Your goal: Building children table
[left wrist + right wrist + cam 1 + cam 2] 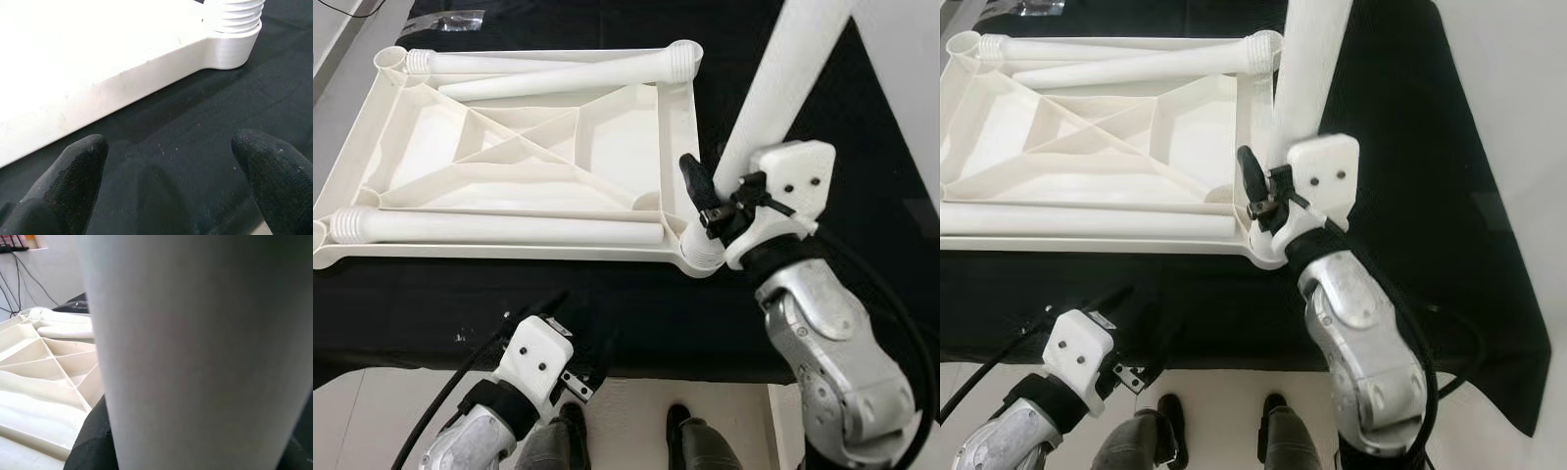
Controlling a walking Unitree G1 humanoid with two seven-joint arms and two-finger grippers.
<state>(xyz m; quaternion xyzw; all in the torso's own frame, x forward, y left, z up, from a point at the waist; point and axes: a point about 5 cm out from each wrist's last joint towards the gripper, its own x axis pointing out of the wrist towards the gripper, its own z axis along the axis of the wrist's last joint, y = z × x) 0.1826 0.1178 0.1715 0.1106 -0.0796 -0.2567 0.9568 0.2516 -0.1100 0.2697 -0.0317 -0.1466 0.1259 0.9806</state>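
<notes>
A white children's tabletop [636, 147] lies upside down on a black cloth, ribs facing up. Three white legs lie on it: one along the near edge [509, 230] and two at the far edge [558, 83]. A fourth leg [773, 88] stands upright in the near right corner socket [700, 257]. My right gripper [717, 201] is shut around it just above the socket, and its wide white shaft [195, 347] looms close in the right wrist view. My left gripper [171, 161] hovers open, low over the cloth near the tabletop's front edge, facing that socket and the leg's threaded end [234, 14].
The black cloth [862, 117] ends just in front of me, with pale floor beyond and to the right. Two dark feet [690, 431] show below the cloth edge. A clear plastic bag [445, 22] lies at the far left. Black cables trail from both wrists.
</notes>
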